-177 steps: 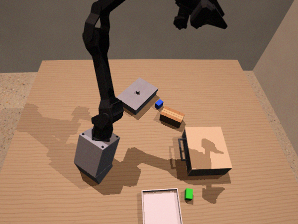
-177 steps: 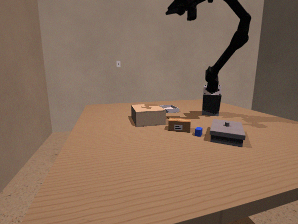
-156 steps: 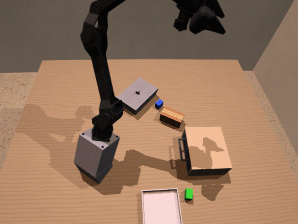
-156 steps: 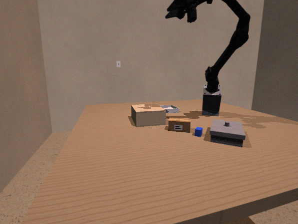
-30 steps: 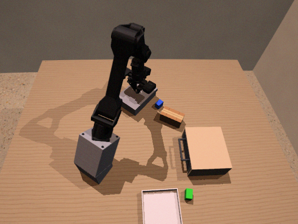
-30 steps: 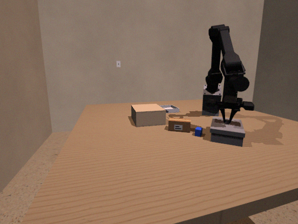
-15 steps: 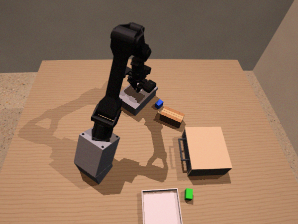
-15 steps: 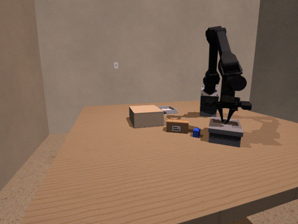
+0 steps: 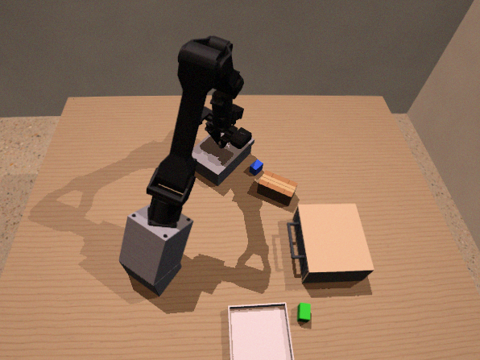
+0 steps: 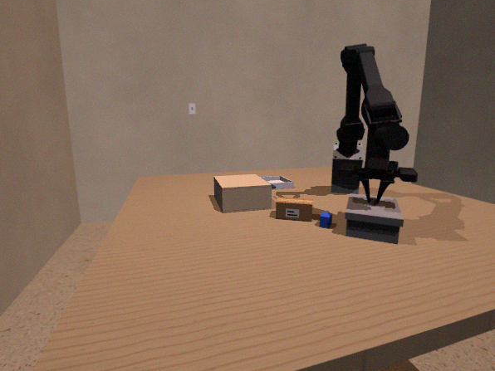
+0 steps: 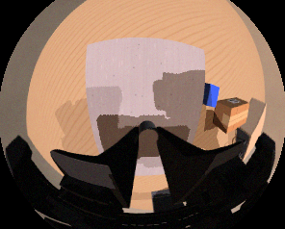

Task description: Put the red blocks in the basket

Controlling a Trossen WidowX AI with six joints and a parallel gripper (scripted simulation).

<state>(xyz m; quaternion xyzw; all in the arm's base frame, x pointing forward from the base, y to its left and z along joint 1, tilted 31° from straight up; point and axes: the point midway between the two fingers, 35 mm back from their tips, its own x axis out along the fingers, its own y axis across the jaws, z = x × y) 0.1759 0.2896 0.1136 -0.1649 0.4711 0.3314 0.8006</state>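
A grey box with a flat lid (image 9: pixel 222 156) stands on the table behind the arm's base; it also shows in the exterior view (image 10: pixel 374 217) and fills the wrist view (image 11: pixel 143 86). My gripper (image 9: pixel 222 142) points straight down on the lid's middle and is shut on the small dark lid knob (image 11: pixel 145 127). The lid is raised slightly off the box. The white open basket (image 9: pixel 260 331) stands upright at the table's front edge. No red block is in view. The inside of the box is hidden.
A blue block (image 9: pixel 256 167) lies just right of the grey box. A small brown crate (image 9: pixel 277 186) stands beyond it. A tan drawer cabinet (image 9: pixel 334 241) with a dark handle (image 9: pixel 294 241) stands shut at the right. A green block (image 9: pixel 304 312) lies right of the basket.
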